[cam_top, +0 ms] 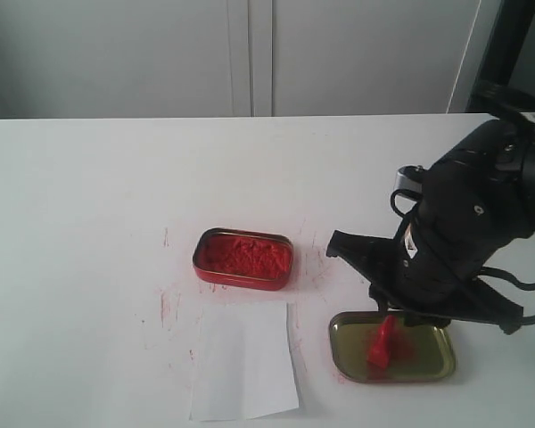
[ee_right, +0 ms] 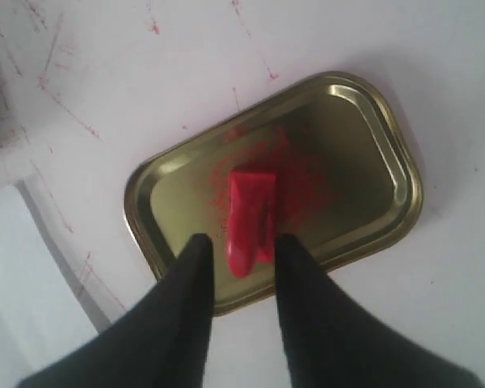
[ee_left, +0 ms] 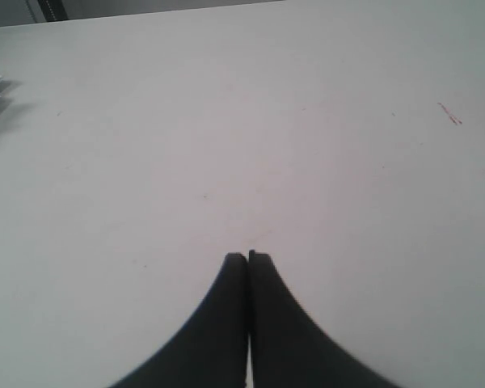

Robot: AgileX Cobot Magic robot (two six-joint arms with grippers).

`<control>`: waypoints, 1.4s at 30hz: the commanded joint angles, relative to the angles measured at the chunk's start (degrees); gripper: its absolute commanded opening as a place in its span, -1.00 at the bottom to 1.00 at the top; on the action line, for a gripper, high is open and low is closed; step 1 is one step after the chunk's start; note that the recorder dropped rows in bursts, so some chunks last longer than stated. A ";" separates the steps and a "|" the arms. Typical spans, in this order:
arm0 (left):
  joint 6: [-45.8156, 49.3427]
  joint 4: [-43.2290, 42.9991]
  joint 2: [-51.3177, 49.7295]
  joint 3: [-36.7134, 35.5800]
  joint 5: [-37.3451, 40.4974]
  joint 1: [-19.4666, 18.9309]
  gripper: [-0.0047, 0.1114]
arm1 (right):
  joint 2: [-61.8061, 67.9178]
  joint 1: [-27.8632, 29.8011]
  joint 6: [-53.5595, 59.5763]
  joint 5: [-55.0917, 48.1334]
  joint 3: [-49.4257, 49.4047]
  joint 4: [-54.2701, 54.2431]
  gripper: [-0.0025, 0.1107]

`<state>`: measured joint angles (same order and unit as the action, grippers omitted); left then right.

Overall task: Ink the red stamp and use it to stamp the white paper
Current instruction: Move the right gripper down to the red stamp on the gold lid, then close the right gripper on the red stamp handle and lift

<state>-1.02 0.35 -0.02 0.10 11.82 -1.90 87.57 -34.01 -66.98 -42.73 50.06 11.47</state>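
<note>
Item 1: red stamp [cam_top: 381, 343], standing in the gold-olive tin lid [cam_top: 432, 357] on a red smudge, handle uppermost (slightly tilted in the exterior view).
Item 2: right gripper [ee_right: 242, 240], directly over the lid, jaws apart on either side of the stamp's handle; whether either finger touches it cannot be told.
Item 3: white paper [cam_top: 245, 361], flat on the table [cam_top: 89, 223], just beside the lid and just in front of the red ink tin [cam_top: 241, 281].
Item 4: left gripper [ee_left: 247, 257], fingers pressed together over bare tabletop, holding nothing.
</note>
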 commanded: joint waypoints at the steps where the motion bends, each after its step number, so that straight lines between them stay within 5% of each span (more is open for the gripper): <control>1: -0.22 -0.02 0.02 -0.10 -0.22 0.36 -0.92 | -0.03 -0.21 -2.55 1.87 -0.55 0.60 -0.36; 26: -0.22 -0.02 0.02 -0.10 -0.22 0.36 -0.92 | 7.47 -0.21 -3.77 6.18 -2.18 -1.15 -0.36; 39: -0.22 -0.02 0.02 -0.10 -0.22 0.36 -0.92 | 8.67 -0.21 -3.77 6.80 -2.18 -1.33 -0.48; 42: -0.22 -0.02 0.02 -0.10 -0.22 0.36 -0.92 | 8.67 -0.21 -3.77 6.80 -2.18 -1.33 -0.63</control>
<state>-1.02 0.00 -0.02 0.10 11.82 -1.90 96.26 -34.01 -70.41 -36.21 48.14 9.84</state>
